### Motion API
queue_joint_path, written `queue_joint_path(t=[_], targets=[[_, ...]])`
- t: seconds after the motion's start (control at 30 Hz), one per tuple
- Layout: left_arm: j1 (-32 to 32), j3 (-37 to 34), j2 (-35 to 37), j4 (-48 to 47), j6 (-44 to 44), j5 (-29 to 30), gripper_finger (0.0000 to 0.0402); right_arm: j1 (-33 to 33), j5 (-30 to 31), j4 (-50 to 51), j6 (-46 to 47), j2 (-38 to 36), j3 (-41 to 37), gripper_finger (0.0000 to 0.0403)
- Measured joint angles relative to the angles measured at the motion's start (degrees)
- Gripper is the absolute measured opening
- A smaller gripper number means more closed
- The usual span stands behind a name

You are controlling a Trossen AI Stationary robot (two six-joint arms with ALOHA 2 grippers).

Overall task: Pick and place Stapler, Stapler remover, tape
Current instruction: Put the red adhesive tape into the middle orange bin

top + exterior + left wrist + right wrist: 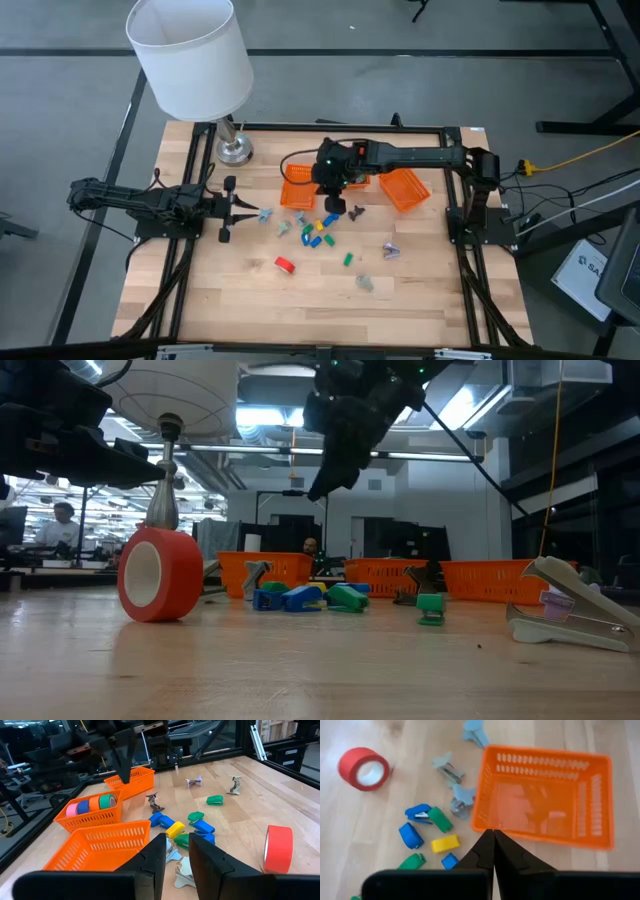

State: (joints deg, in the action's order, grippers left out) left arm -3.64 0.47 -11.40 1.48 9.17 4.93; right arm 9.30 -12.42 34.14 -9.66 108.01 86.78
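My left gripper (pixel 250 213) (pixel 177 842) is partly open and well above the table's left part. A grey stapler remover (pixel 176 862) (pixel 265 214) lies on the wood well below its fingertips, and no touch shows. My right gripper (pixel 336 207) (pixel 493 832) (pixel 320 490) is shut on nothing and hovers well above the table, over the near rim of an empty orange basket (pixel 545 795). Small blue, yellow and green staplers (pixel 316 231) (pixel 192 827) lie in a cluster mid-table. A red tape roll (pixel 285 264) (pixel 160 573) stands on its edge. Small tape rolls (pixel 92 805) sit in the middle basket.
Three orange baskets (pixel 300 192) (pixel 402 188) (pixel 100 845) stand across the far middle of the table. More stapler removers lie scattered (pixel 390 250) (pixel 365 283) (pixel 356 211). A lamp with a white shade (pixel 190 55) stands at the far left. Bare wood lies toward the near edge.
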Motion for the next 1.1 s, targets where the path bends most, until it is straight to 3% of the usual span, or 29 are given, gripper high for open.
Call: queue_joint_path(t=[0.43,0.73,1.1], targets=[[-0.02,0.00,0.00,0.00,0.00,0.00,0.0078,-7.67,0.83,-16.24,1.03,4.41,0.02,0.0009],[0.00,0.00,0.00,0.00,0.00,0.00,0.0079,-12.35,7.32,-20.64,25.06,5.65,0.02,0.0010],[-0.02,0.00,0.00,0.00,0.00,0.00,0.0079,-13.63,3.11,-19.42,48.12,5.49,0.02,0.0010]])
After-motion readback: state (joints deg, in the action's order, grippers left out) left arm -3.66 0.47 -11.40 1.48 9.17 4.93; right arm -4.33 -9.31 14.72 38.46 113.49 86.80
